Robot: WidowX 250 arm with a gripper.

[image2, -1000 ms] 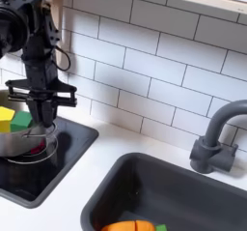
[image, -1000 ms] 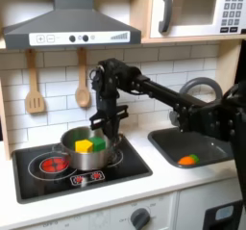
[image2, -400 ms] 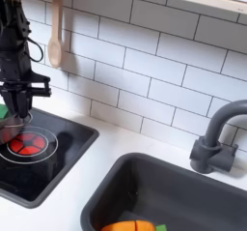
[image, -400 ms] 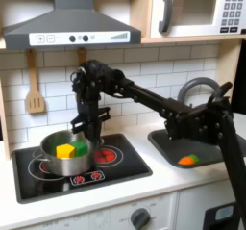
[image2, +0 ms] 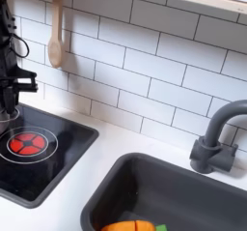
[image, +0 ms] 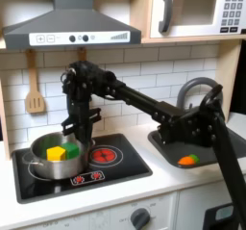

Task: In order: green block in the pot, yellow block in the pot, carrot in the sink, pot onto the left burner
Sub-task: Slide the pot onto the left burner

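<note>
Both blocks, the green block and the yellow block, sit in the pot, and the carrot lies in the sink. The gripper is down at the pot's far rim, pot over the first exterior view's left burner. Whether the jaws grip the rim, I cannot tell. Next: release, if the pot is held.

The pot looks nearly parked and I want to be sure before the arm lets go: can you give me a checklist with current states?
1. Pot sits over the burner at the first exterior view's left: ok.
2. Green block and yellow block inside the pot: ok.
3. Carrot lies in the sink: ok.
4. Burner at the first exterior view's right is uncovered: ok.
5. Gripper down at the pot's rim, jaws gripping it or not: cannot tell.
</note>
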